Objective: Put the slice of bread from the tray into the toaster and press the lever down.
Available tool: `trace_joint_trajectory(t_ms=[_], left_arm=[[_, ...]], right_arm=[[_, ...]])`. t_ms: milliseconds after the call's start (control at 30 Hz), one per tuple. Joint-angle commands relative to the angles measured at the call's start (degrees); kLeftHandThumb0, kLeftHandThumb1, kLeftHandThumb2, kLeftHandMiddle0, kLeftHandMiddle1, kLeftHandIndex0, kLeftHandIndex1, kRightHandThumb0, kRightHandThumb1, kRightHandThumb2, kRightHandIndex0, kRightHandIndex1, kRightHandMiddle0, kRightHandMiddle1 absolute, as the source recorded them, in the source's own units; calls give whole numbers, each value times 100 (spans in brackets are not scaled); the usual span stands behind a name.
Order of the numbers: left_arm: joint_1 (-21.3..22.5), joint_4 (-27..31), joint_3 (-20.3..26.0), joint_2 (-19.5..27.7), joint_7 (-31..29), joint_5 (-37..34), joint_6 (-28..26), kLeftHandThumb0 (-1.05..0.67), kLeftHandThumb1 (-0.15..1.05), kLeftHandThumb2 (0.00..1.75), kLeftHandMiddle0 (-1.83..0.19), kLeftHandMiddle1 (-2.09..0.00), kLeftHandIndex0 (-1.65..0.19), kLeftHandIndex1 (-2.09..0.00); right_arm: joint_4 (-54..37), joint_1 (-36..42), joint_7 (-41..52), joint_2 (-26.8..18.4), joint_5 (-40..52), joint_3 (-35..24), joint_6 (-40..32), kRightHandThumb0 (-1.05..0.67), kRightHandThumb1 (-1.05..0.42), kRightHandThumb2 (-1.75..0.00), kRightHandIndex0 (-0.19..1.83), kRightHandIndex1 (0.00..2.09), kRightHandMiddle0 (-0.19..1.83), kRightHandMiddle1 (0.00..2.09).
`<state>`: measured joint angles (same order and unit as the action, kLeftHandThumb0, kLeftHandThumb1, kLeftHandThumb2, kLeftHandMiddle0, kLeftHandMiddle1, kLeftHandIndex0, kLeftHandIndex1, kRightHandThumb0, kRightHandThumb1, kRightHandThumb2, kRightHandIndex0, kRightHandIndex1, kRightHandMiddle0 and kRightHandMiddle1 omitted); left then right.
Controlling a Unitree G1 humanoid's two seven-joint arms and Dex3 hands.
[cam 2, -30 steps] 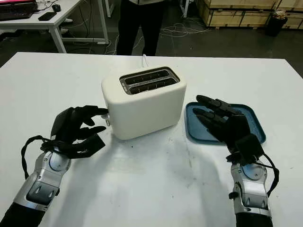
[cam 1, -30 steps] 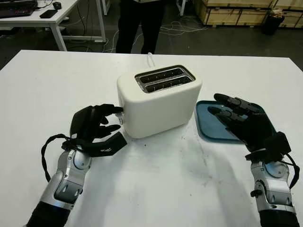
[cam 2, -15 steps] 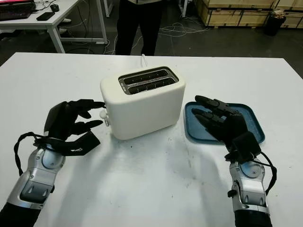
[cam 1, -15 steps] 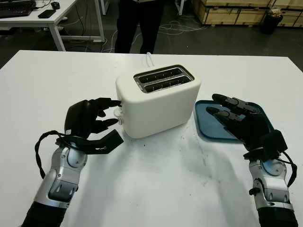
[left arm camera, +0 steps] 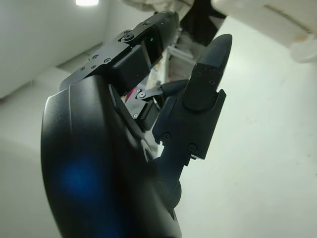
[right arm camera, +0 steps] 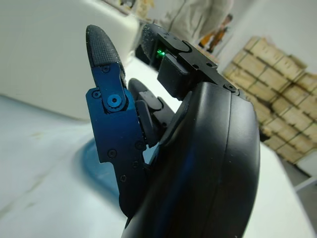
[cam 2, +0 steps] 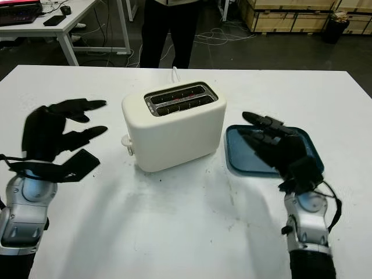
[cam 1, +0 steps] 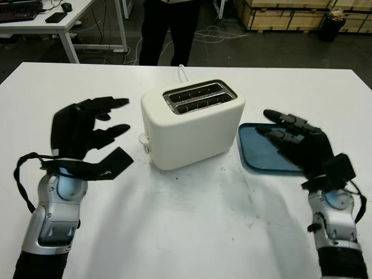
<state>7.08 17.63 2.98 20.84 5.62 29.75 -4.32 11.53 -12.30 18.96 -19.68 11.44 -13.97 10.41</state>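
Two black robot hands hang over a wide white table (cam 1: 186,232), one on each side of a cream toaster (cam 1: 195,123) that stands near the middle of the frame. The left hand (cam 1: 81,136) is at the centre left, well off the toaster's side, holding nothing, its fingers (cam 1: 107,103) stretched out towards the toaster with gaps between them. The right hand (cam 1: 302,148) is at the centre right, raised over a blue tray (cam 1: 256,154) that lies just beside the toaster; its fingers also reach forward with gaps between them and grip nothing. What shows of the tray around the hand is bare blue.

From where I stand the toaster's two slots (cam 1: 200,97) look dark inside, with something pale low down in them, but I cannot tell whether that is bread. A small white lever knob (cam 1: 142,139) sticks out low on the toaster's left end, and a white cord (cam 1: 184,71) trails off behind it.

The tabletop carries faint grey scuffs and specks in front of the toaster. Beyond the far edge a person in dark trousers (cam 1: 168,32) stands at the top centre. A second white table (cam 1: 58,23) sits in the upper left, cables (cam 1: 218,35) lie on the dark floor, and wooden pallets (cam 1: 290,14) are stacked in the upper right.
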Motion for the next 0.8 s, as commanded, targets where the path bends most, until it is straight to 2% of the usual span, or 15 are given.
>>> trace_joint_trajectory(t_ms=[0, 167, 367, 600, 767], left_arm=[[22, 63, 146, 116, -115, -26, -79, -52, 83, 1, -70, -88, -95, -1], [176, 62, 319, 493, -464, 38, -68, -52, 80, 0, -80, -70, -100, -2], [516, 44, 336, 951, -1043, 66, -232, -53, 77, 0, -88, -65, -104, -4], [1007, -155, 129, 1323, -1627, 188, -463, -50, 72, 0, -93, -64, -106, -4], [1331, -350, 10, 1323, -1676, 191, -446, -49, 70, 0, -96, -65, -107, -4]], right_arm=[[139, -278, 76, -212, 1, -88, 166, -59, -92, -3, 85, 0, 77, 1], [572, -876, 258, -694, -166, -70, 177, -62, -92, -3, 91, 3, 81, 2], [1075, -1459, 409, -1269, -775, 212, 429, -70, -92, -5, 92, 1, 83, 1], [1299, -1917, 586, -1646, -1262, 589, 355, -75, -92, -5, 92, 0, 79, 0], [1226, -2039, 693, -1719, -1459, 817, 137, -71, -92, -2, 83, 0, 70, 0]])
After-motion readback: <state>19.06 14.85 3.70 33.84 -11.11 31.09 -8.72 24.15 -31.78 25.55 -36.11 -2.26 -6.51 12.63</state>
